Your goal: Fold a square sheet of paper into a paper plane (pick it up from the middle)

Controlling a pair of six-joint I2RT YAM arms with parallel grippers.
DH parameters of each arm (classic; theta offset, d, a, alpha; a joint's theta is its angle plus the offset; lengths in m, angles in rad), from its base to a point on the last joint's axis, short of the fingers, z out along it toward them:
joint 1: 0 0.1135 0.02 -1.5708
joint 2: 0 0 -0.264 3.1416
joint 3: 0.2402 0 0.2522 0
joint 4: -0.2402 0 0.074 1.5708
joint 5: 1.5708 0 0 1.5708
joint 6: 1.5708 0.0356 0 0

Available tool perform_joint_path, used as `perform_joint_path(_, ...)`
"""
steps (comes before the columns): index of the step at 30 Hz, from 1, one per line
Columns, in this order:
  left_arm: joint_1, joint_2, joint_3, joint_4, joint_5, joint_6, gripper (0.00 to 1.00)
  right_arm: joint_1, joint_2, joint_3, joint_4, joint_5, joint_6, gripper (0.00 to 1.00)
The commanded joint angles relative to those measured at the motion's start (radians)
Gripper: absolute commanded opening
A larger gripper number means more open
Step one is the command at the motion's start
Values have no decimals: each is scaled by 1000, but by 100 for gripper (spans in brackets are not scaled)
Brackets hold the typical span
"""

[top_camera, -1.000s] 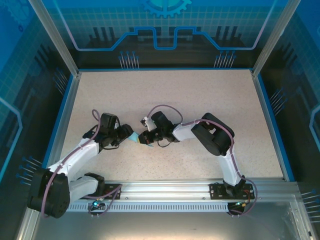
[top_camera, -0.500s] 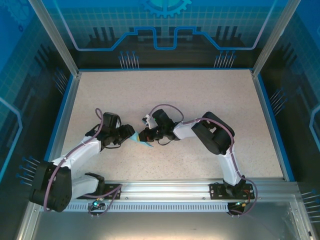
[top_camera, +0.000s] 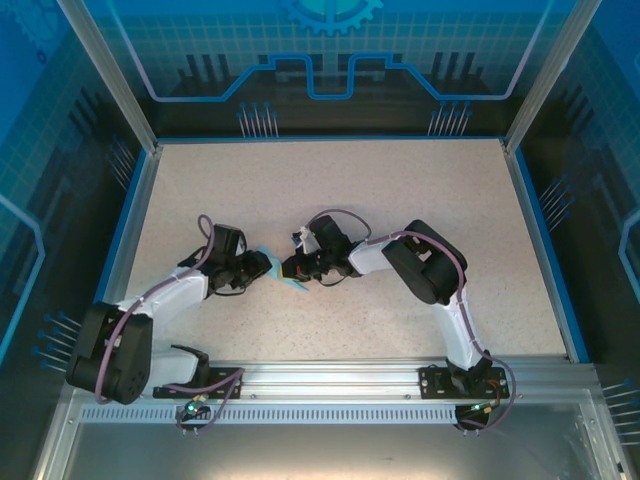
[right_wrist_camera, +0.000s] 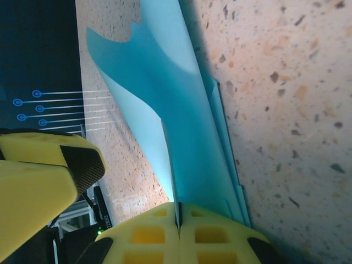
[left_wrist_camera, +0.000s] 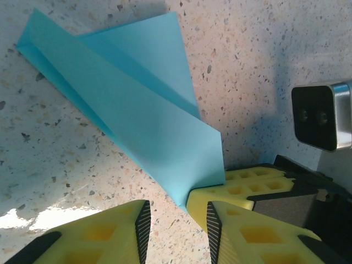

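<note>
The light blue paper plane is a folded, pointed dart lying low over the speckled table, its nose toward the upper left in the left wrist view. My right gripper is shut on its rear edge, and the sheet rises from between the pads. That gripper's yellow fingers show clamped on the paper's rear corner. My left gripper stands open just short of that corner, with bare table between its fingers. From above, both grippers meet at the paper, left of the table's middle.
The beige speckled table has a blue raised rim and dark side walls. The left gripper's finger sits close beside the right gripper. The arm bases stand on the aluminium rail at the near edge.
The left gripper's jaws have narrowed and it has crept closer to the right gripper. The right gripper stays shut on the paper, shifted slightly.
</note>
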Motion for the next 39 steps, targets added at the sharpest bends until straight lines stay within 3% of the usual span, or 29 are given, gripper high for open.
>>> perform_joint_path(1,0,22,-9,32,29,22,32,-22,42,2,-28,2,59,0)
perform_joint_path(18,-19,114,-1,112,54,46,21,-51,61,-47,28,12,167,0)
perform_joint_path(39,-26,165,2,177,80,54,18,-66,80,-113,199,10,203,0)
